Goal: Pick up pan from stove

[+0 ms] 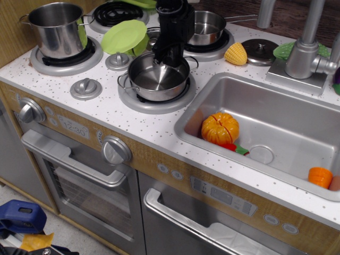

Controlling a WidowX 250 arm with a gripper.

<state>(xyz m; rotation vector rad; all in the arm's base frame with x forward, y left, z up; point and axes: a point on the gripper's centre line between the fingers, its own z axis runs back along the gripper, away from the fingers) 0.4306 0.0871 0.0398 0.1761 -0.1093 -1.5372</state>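
Steel gleams under my hand (166,59): the shallow round shiny steel pan with two small wire loop handles (155,77) sits on the front-right grey round burner of the white speckled toy stove (109,109), and my black fingers reach down over its far rim, toward the inside of the bowl. I cannot tell from this view whether my hand is spread or pinching the rim; the fingertips are dark against the dark arm and the reflections in the metal hide the gap. To do this step well, I judge that one finger should go inside the wall and one outside, seated deep on the rim, because polished steel looks slippery and a shallow grip would likely let the pan tip. Gripping at one edge means the pan will probably hang lopsided, so I would press firmly and lift straight up, slowly, until its base is free of the black coil. I must mind the neighbours: the round lime-green plastic lid (125,36) leans just beside the pan's back left, and the long-handled steel frying pan (204,26) sits on the rear burner close behind my arm. The taller steel stockpot (56,27) stands well apart on the left burner, and the deep steel sink basin (297,114) lies to the right with an orange toy pumpkin (219,128) in it, so a sideways swing that way should wait until the pan is well raised.
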